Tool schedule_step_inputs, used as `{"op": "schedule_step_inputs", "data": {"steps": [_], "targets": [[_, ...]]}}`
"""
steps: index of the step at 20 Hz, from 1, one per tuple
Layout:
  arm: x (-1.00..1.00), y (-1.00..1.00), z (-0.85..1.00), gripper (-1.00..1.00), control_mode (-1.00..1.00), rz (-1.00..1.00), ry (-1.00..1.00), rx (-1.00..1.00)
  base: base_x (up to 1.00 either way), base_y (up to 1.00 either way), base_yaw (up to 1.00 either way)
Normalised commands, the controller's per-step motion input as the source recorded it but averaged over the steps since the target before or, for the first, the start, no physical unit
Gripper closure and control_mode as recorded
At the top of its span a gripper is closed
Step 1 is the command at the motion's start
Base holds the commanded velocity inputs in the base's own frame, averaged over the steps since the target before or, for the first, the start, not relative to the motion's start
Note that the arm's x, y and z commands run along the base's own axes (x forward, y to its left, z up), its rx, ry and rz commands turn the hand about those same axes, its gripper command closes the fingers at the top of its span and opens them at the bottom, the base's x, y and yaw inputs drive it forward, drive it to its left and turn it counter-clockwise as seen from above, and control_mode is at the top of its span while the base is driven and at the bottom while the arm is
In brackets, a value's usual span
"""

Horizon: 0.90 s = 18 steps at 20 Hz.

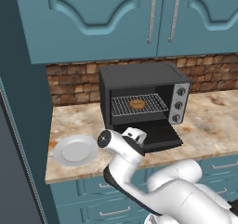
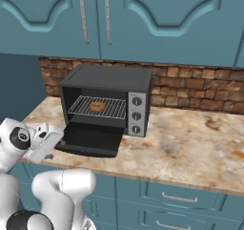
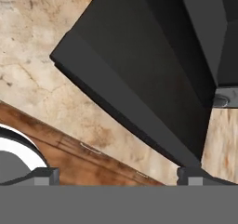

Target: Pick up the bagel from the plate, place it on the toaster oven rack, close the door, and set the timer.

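Black door (image 3: 139, 79) lies dropped flat, its front edge above the spread, empty claw (image 3: 117, 174).

Both base views flank the door (image 1: 155, 134); hand view hovers close, perhaps overhead.

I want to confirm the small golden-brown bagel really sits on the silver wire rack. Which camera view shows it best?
The left base view: the small golden-brown bagel faces the camera, centred on the silver wire rack. The right base view shows it at an angle. The hand view looks at the flat black door.
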Motion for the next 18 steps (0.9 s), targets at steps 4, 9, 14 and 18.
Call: {"op": "schedule_step_inputs", "data": {"steps": [4,9,14,18], "targets": [[0.39,0.10,-0.14,-1.00,-1.00,0.00,-0.06,-0.02,0.00,0.00,0.00],[0.40,0.17,-0.20,-1.00,-1.00,0.00,-0.02,-0.06,0.00,0.00,0.00],[0.41,0.28,-0.11,-1.00,-1.00,0.00,0.00,-0.11,0.00,0.00,0.00],[0.44,0.13,0.00,-1.00,-1.00,0.00,-0.01,-0.14,0.00,0.00,0.00]]}}
